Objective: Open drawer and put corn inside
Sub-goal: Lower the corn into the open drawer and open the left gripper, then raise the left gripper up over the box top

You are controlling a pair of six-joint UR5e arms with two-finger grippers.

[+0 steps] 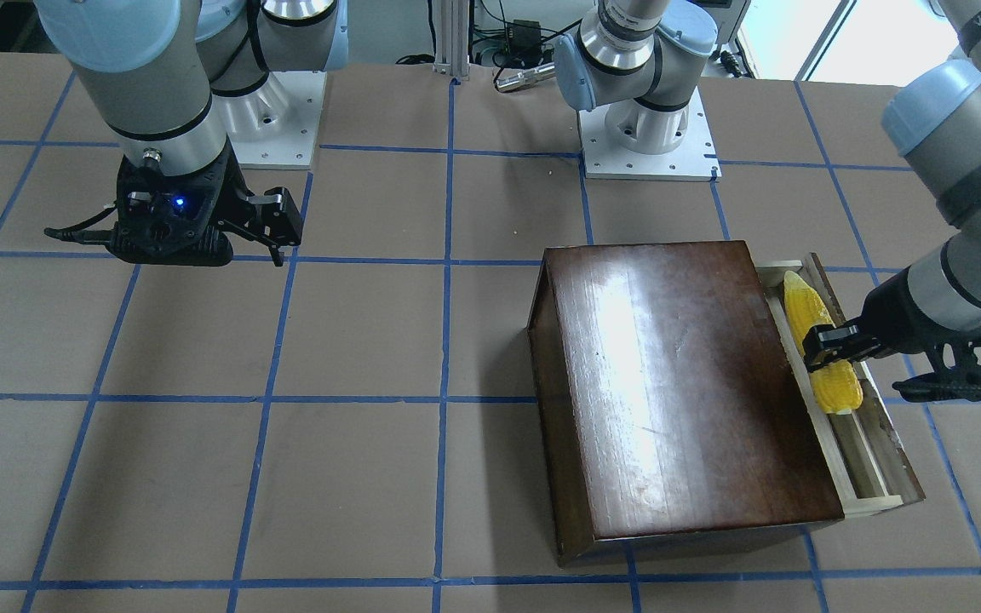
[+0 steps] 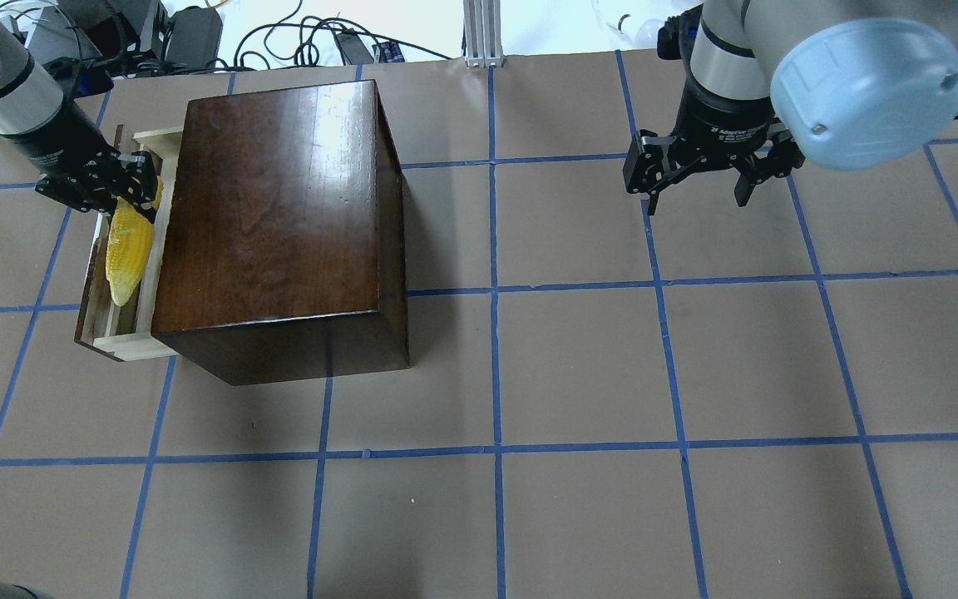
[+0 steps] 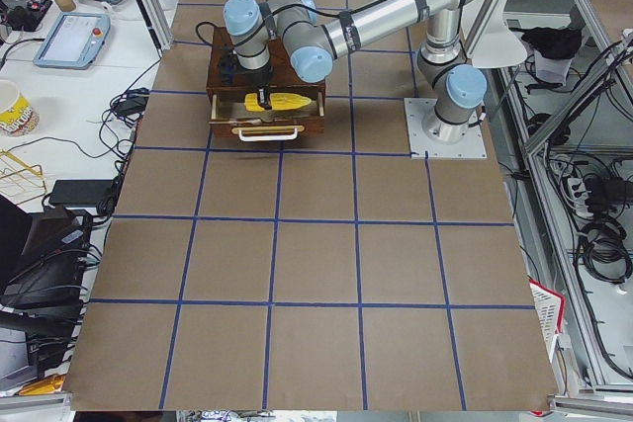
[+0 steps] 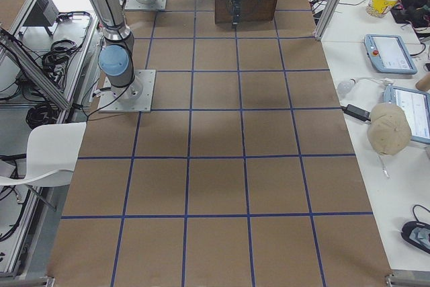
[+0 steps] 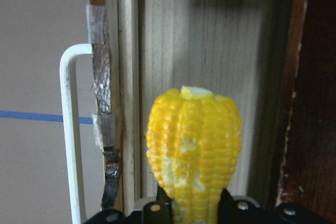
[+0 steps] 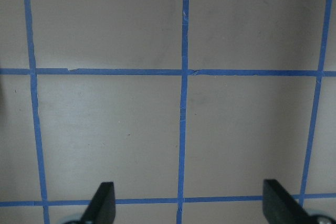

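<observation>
The large dark-brown wooden box (image 2: 279,216) stands on the table's left half, and also shows in the front-facing view (image 1: 678,383). Its pale wood drawer (image 2: 125,345) is pulled partly out on the box's left side (image 1: 869,502). The yellow corn (image 2: 128,249) lies lengthwise over the open drawer (image 1: 837,393). My left gripper (image 2: 125,190) is opening around the corn near its thick end, and the left wrist view (image 5: 194,145) shows the cob between the fingers above the drawer floor (image 5: 210,51). I cannot tell whether the corn touches the floor. My right gripper (image 2: 695,195) is open and empty, high over bare table (image 6: 191,205).
A white handle (image 5: 68,129) sits on the drawer's dark, taped front panel (image 5: 100,77). The table is brown paper with a blue tape grid (image 2: 496,291). The arm bases (image 1: 648,140) stand at the robot's edge. Cables and devices lie beyond the far edge (image 2: 196,33).
</observation>
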